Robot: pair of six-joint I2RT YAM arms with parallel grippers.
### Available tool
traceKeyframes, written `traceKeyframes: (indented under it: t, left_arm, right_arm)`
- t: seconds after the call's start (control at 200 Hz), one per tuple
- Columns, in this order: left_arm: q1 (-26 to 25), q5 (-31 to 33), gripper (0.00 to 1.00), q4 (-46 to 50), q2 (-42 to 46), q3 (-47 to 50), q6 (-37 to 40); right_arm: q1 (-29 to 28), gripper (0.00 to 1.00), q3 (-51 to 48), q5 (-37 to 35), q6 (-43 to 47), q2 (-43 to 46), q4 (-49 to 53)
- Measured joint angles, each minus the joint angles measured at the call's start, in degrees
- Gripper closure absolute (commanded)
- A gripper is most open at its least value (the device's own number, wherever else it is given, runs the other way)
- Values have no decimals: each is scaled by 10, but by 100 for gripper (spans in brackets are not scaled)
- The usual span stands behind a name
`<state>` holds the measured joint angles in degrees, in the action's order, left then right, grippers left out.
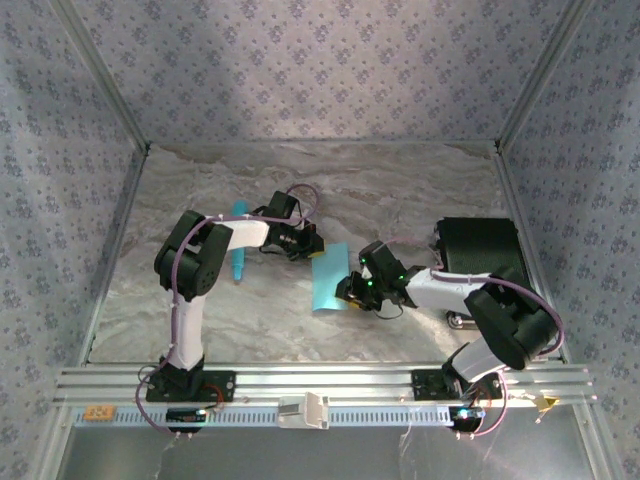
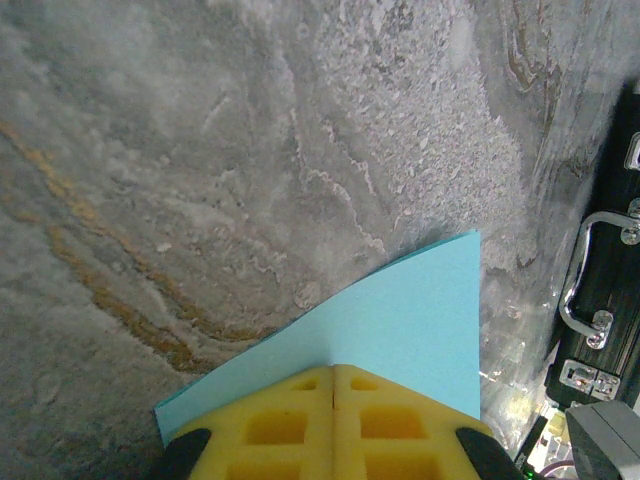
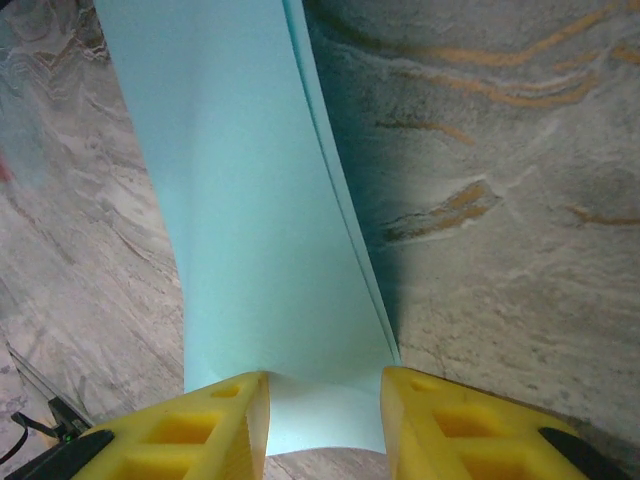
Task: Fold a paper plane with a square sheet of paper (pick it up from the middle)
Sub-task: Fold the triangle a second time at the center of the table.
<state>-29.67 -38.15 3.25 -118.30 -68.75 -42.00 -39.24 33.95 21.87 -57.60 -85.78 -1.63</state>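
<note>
Two grippers flank the paper point(image 1: 330, 278) at the middle of the table point(image 1: 200, 300) – that is the relation the next move hangs on. In the top view the paper is a narrow strip whose long axis runs up and down the frame, leaning slightly right at the top. The left gripper point(image 1: 305, 243) sits at its upper left end and the right gripper point(image 1: 352, 292) at its lower right edge, so each arm is nearest one end.

The left gripper is fully closed. In its wrist view the yellow pads point(image 2: 290, 425) meet in one seam at the bottom of the frame. The paper point(image 2: 400, 310) spreads out from under them toward a corner at the right. It lies across the seam rather than in it, so the tips look to be over the paper, not pinching it. I cannot tell whether they press down.

The right gripper point(image 3: 323, 378) stands at a narrow-to-middling gap. The paper point(image 3: 250, 200) runs from between and beneath its tips up to the top of the frame. I cannot tell whether they bear on it.

The paper is pale cyan, smooth and bowed along its length. A second layer shows along its right edge – it looks folded once, with no point or wings yet. Probably a crease or second fold comes next, with one end pinned while the other is worked.
</note>
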Motion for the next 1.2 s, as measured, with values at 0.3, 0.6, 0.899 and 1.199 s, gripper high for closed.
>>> traceKeyframes:
  t: [0.3, 0.6, 0.899, 1.199]
  left_arm:
    - [0, 0, 100, 2, 0, -1, 1]
    - [0, 0, 100, 3, -1, -2, 2]
    - [0, 0, 100, 4, -1, -2, 2]
    - [0, 0, 100, 4, -1, -2, 2]
  right_arm:
    - [-3, 65, 1, 0, 0, 47, 14]
    - [-7, 62, 9, -6, 0, 59, 29]
    - [-68, 54, 1, -7, -52, 44, -14]
    - [-100, 52, -42, -22, -138, 5, -109]
